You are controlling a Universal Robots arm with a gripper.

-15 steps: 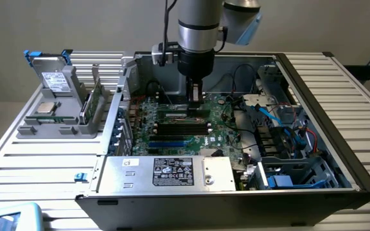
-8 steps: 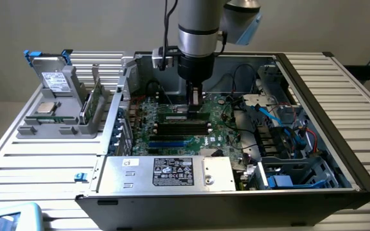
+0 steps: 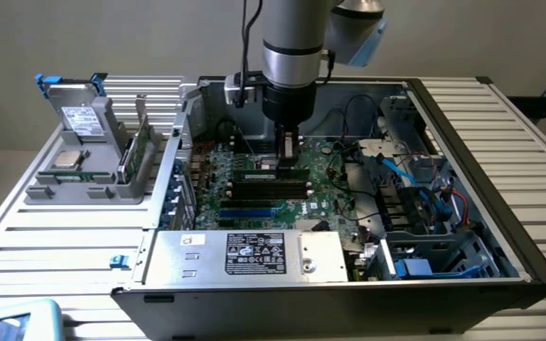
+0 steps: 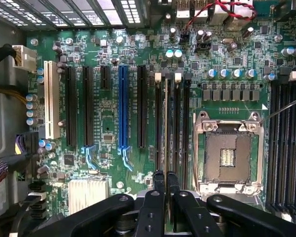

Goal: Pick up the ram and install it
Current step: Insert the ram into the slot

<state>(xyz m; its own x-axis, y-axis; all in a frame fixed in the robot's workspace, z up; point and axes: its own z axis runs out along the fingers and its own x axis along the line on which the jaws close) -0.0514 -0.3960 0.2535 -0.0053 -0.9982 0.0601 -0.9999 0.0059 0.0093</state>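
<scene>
Exterior view: black gripper [image 3: 290, 168] was down inside the open dark computer case [image 3: 349, 305] on the white slatted bench [image 3: 55, 241]. It sat mid-board over the green motherboard [image 3: 221, 202], clamped on the long thin green ram [image 3: 265, 172] at the black memory slots [image 3: 271, 188].

Wrist view: fingers [image 4: 159, 185] were pinched almost together on the ram [image 4: 166, 123], which ran edge-on along a slot beside the silver processor socket [image 4: 228, 153]. Whether it was seated couldn't be told. The ram looked light, stiff and fragile, best held mid-length by the top edge, off the chips.

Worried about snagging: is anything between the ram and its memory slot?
Nothing visible. The gripper holds the ram edge-on directly at the memory slots, beside the processor socket; no cable crosses there.
</scene>
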